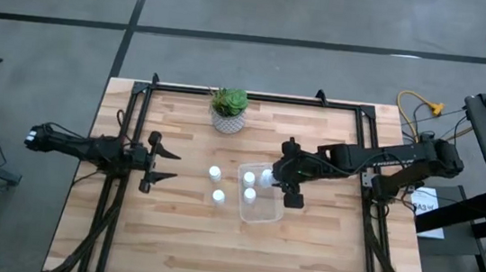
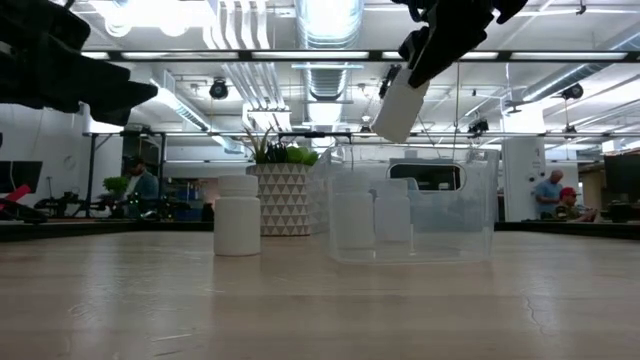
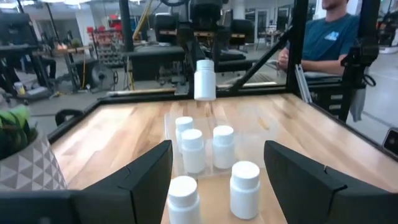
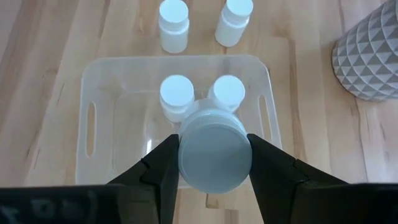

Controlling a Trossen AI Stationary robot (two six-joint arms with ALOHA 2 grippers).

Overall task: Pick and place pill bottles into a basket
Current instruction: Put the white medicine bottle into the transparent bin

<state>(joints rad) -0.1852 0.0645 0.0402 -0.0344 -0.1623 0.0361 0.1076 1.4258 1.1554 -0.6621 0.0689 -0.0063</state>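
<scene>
I count six white bottles: three standing in the clear tub (image 1: pixel 260 212) at frame centre, two on the worktop (image 1: pixel 168 246) left of it, one pinched by my right claw (image 4: pixel 214 155) above the tub. My left claw (image 1: pixel 160 164) sits spread, far left.

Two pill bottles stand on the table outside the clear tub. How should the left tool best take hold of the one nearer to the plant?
Probably by the body just under the cap, from above. The bottle stands upright and round, so the open left tool can close across it. The other loose bottle and the basket stand near, leaving little room sideways.
</scene>
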